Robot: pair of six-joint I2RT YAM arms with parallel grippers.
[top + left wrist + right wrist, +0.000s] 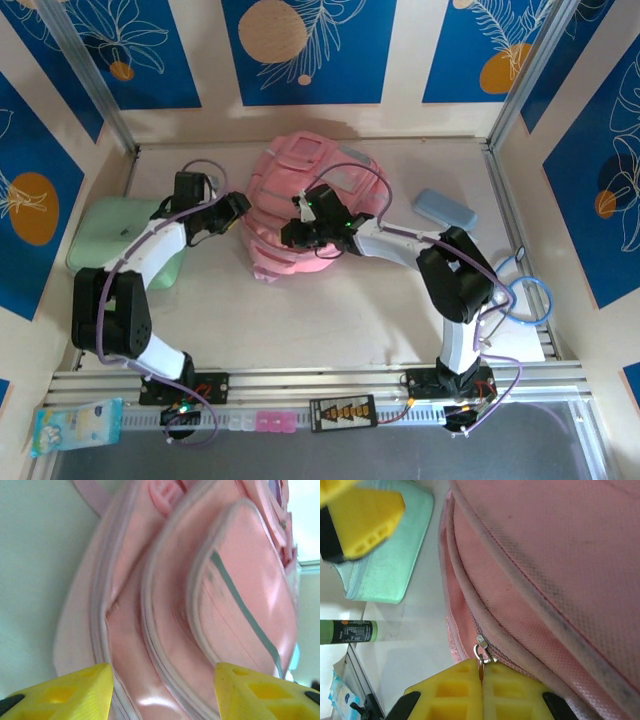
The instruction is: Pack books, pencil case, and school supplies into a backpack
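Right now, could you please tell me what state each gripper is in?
Left gripper: open, holding nothing.
Right gripper: closed on the zipper pull of the backpack.

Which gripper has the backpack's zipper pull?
The right gripper, shut on the metal zipper pull at the pink backpack edge. The left gripper is open, holding nothing.

Pink backpack mid-table, pencil case rightward
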